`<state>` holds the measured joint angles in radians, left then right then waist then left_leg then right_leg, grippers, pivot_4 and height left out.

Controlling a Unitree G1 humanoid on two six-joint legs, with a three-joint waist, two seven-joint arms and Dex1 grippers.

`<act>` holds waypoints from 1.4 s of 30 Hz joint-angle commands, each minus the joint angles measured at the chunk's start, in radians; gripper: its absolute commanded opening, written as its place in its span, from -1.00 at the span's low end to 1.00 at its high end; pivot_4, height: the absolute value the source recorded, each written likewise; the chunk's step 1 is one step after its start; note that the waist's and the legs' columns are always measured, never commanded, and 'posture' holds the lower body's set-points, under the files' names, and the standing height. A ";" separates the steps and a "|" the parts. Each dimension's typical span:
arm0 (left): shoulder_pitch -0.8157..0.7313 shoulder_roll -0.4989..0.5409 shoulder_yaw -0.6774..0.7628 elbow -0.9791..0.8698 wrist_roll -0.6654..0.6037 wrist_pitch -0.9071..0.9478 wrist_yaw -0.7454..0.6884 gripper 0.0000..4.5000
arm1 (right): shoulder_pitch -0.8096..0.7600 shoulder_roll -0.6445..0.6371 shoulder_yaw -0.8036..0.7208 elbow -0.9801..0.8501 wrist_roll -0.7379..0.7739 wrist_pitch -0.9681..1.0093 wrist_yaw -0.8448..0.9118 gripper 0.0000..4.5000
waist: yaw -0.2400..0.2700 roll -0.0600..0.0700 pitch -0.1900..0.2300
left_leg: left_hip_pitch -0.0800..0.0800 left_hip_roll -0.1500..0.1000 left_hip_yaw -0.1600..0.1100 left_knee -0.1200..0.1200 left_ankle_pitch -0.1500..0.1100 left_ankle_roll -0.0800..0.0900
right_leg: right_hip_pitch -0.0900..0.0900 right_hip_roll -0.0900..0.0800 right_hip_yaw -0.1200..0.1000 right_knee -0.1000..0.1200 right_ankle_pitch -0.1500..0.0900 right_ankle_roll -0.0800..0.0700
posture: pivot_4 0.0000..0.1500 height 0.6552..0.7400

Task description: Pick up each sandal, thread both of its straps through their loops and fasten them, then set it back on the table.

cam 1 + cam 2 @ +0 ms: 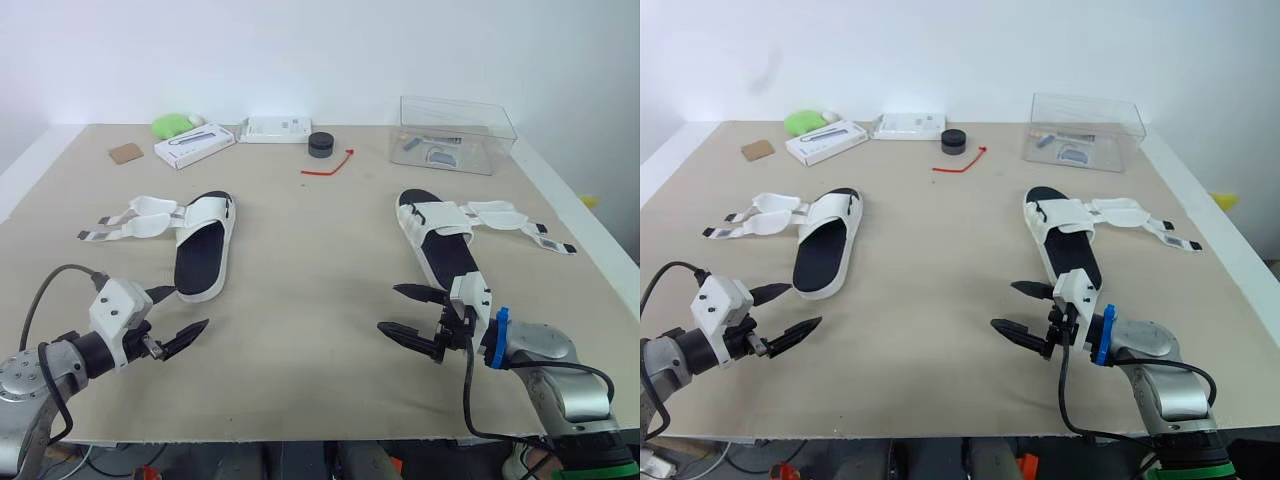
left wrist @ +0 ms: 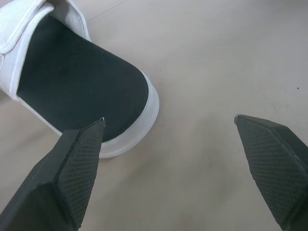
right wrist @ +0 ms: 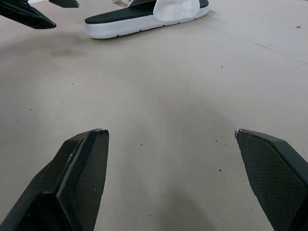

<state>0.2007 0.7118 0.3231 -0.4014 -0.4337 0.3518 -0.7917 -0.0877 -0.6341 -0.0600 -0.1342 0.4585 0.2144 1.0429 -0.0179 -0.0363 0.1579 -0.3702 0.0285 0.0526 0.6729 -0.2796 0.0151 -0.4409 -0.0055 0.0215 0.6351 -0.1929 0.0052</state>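
Observation:
Two white sandals with black footbeds lie on the beige table (image 1: 300, 250). The left sandal (image 1: 203, 245) has its straps (image 1: 135, 220) spread out to its left, unfastened. The right sandal (image 1: 437, 238) has its straps (image 1: 510, 222) spread out to its right. My left gripper (image 1: 175, 316) hovers open just in front of the left sandal's heel (image 2: 120, 115), nothing between its fingers. My right gripper (image 1: 408, 312) stands open near the heel of the right sandal, pointing left across the table, holding nothing.
At the table's far side stand a clear plastic box (image 1: 455, 133), a black round object (image 1: 321, 144), a red tie (image 1: 330, 165), two white boxes (image 1: 195, 145), a green item (image 1: 170, 124) and a brown square (image 1: 126, 152). Open table lies between the sandals.

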 commanded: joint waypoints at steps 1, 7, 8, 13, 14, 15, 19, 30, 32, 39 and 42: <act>0.032 0.021 0.047 -0.028 0.013 -0.031 -0.009 0.98 | -0.024 -0.007 -0.026 0.007 0.015 -0.019 0.016 1.00 | -0.001 0.000 0.000 | 0.000 0.000 0.000 0.000 0.000 0.000 | 0.000 0.000 0.000 0.000 0.000 0.000 | 1.00 1.00; 0.035 0.030 0.055 -0.053 -0.020 -0.019 -0.032 0.98 | -0.047 0.006 -0.030 0.037 0.020 -0.022 0.015 1.00 | -0.003 0.000 0.000 | 0.000 0.000 0.001 0.000 0.000 0.000 | 0.000 0.000 0.000 0.000 0.000 0.000 | 1.00 1.00; 0.029 0.029 0.055 -0.048 -0.021 -0.019 -0.033 0.98 | -0.048 0.006 -0.032 0.038 0.019 -0.022 0.014 1.00 | -0.003 0.000 0.000 | 0.000 0.000 0.000 0.000 0.000 0.000 | 0.000 0.000 0.000 0.000 0.000 -0.001 | 1.00 1.00; 0.004 0.031 0.037 -0.040 -0.015 -0.021 -0.043 0.98 | -0.041 0.016 -0.045 0.026 0.027 -0.009 -0.011 1.00 | -0.002 0.000 0.000 | 0.000 0.000 0.001 0.000 0.000 0.000 | 0.000 0.000 0.000 0.000 0.000 0.000 | 1.00 1.00; -0.003 0.031 0.031 -0.038 -0.013 -0.022 -0.045 0.98 | -0.039 0.020 -0.049 0.022 0.032 -0.004 -0.021 1.00 | -0.002 0.000 0.000 | 0.000 0.000 0.001 0.000 0.000 0.000 | 0.000 0.000 0.000 0.000 0.000 0.000 | 1.00 1.00; -0.016 0.030 0.023 -0.039 -0.013 -0.020 -0.047 0.98 | -0.038 0.026 -0.056 0.013 0.041 0.008 -0.038 1.00 | -0.002 0.000 0.000 | 0.000 0.000 0.001 0.000 0.000 0.000 | 0.000 0.000 0.000 0.000 0.000 0.000 | 1.00 1.00; -0.070 0.025 -0.053 -0.079 -0.006 -0.014 -0.059 0.98 | -0.049 0.058 -0.095 -0.023 0.070 0.085 -0.147 1.00 | -0.002 0.000 0.000 | 0.000 0.000 0.001 0.000 0.000 0.000 | 0.000 0.000 0.000 0.000 0.000 0.000 | 1.00 1.00; -0.281 -0.023 -0.350 -0.144 -0.044 0.034 -0.140 0.98 | -0.215 0.146 -0.172 -0.027 0.035 0.319 -0.570 1.00 | -0.003 0.000 0.000 | 0.000 -0.001 0.001 0.000 0.000 -0.001 | 0.000 0.001 0.005 0.002 0.001 0.000 | 1.00 1.00; -0.322 -0.038 -0.376 -0.136 -0.042 0.040 -0.139 0.98 | -0.244 0.156 -0.152 0.014 -0.002 0.309 -0.602 1.00 | -0.003 0.000 0.000 | 0.000 -0.001 0.001 0.000 0.000 -0.001 | 0.000 0.001 0.005 0.002 0.001 0.000 | 1.00 1.00; -0.376 -0.059 -0.384 -0.134 -0.066 0.073 -0.125 0.98 | -0.331 0.203 -0.121 0.146 -0.082 0.295 -0.689 1.00 | -0.005 0.000 0.000 | 0.000 -0.001 0.001 0.000 0.000 -0.001 | 0.000 0.002 0.006 0.002 0.001 0.000 | 1.00 1.00; -0.371 -0.067 -0.372 -0.143 -0.083 0.085 -0.115 0.98 | -0.353 0.210 -0.103 0.191 -0.114 0.261 -0.690 1.00 | -0.005 0.000 0.000 | 0.000 0.000 0.001 0.000 0.000 -0.001 | -0.001 0.002 0.006 0.002 0.001 0.000 | 1.00 1.00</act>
<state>-0.1630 0.6531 -0.0730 -0.5206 -0.4853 0.4250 -0.9203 -0.3999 -0.4271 -0.1649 0.0313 0.3768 0.5268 0.3605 -0.0227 -0.0359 0.1582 -0.3710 0.0279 0.0537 0.6730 -0.2792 0.0145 -0.4418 -0.0039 0.0275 0.6367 -0.1921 0.0052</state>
